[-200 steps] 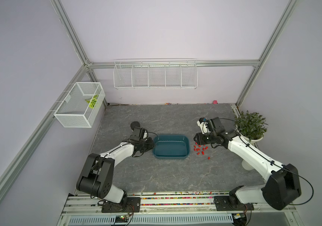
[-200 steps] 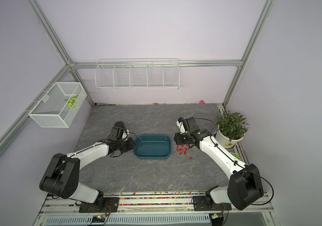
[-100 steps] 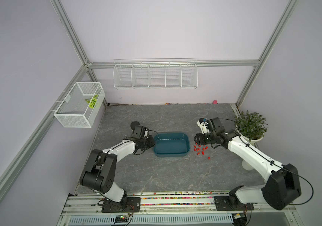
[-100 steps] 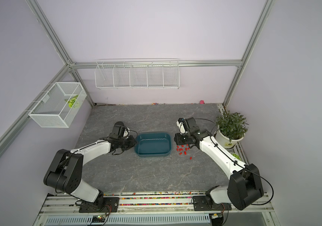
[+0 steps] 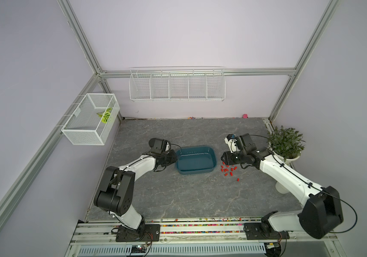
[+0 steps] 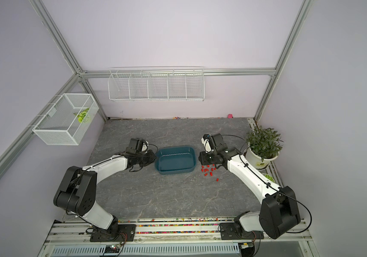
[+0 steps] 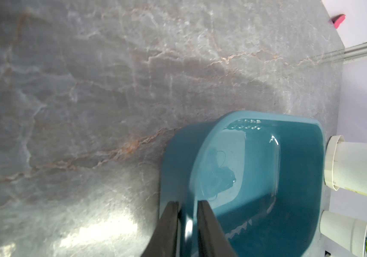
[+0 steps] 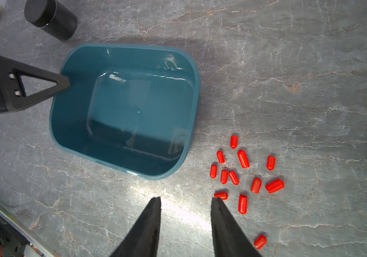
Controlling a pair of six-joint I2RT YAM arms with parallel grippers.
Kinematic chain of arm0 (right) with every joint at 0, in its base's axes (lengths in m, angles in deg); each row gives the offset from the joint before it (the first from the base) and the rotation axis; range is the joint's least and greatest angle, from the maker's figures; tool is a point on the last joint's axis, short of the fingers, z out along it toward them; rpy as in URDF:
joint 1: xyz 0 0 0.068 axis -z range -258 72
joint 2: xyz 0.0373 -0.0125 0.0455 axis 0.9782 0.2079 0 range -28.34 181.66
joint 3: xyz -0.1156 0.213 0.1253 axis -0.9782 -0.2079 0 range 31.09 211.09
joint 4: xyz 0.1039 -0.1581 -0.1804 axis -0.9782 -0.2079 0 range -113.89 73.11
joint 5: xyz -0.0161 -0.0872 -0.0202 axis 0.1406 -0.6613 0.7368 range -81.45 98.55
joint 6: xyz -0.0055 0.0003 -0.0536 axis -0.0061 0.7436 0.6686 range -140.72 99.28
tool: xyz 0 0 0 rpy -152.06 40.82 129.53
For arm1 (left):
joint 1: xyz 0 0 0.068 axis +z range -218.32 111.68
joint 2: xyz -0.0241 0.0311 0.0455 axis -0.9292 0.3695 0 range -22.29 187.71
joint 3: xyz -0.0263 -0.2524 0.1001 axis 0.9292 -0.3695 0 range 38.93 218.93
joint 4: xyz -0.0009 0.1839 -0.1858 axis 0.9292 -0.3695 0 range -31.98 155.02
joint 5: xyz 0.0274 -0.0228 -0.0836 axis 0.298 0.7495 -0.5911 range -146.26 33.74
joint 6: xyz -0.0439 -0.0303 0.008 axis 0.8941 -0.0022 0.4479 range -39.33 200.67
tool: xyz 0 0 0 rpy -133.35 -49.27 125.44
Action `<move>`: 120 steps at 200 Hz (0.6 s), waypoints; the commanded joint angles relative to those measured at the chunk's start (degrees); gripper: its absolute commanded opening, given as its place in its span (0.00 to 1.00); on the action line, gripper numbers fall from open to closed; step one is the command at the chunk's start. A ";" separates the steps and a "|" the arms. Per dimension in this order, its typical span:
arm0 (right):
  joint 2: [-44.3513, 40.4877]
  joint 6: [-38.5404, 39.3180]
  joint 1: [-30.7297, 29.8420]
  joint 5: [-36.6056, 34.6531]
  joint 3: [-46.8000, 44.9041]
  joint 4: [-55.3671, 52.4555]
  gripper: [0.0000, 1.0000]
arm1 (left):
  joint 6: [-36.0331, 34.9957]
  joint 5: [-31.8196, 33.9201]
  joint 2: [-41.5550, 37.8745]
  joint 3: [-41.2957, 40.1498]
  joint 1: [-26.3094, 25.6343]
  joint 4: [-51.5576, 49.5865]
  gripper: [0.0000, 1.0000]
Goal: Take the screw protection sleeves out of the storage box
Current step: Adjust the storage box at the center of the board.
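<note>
No legible text in view

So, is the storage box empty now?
Empty. The storage box floor is bare in the right wrist view; the sleeves lie outside on the table.

From the left wrist I lose the gripped end of the storage box [image 7: 176, 160] out of frame, with the roots of the left gripper [image 7: 188, 202] fingers straddling its rim; the white pots [image 7: 356, 164] beyond the box are cut off as well. From the right wrist the right gripper [image 8: 186, 198] fingers run out of frame, and one tip covers part of one of the screw protection sleeves [image 8: 221, 195] beside the box. In both top views those sleeves [image 5: 225, 170] [image 6: 211, 174] are too small to count, and the pink thing [image 5: 245, 115] far behind the box I can't identify
</note>
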 commanded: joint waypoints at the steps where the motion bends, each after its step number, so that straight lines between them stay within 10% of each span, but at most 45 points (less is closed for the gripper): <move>1: -0.58 1.09 -0.35 -0.83 -1.27 -0.72 0.42 | -4.54 0.04 1.24 3.30 -0.28 -1.79 0.23; 71: -0.49 1.35 -0.32 -1.17 -1.43 -0.87 0.41 | -6.82 1.49 3.37 6.03 -0.32 -3.55 0.27; 120: -1.05 1.61 -0.09 -2.03 -0.95 -1.63 0.42 | -5.77 8.15 0.19 4.24 -0.27 -5.04 0.50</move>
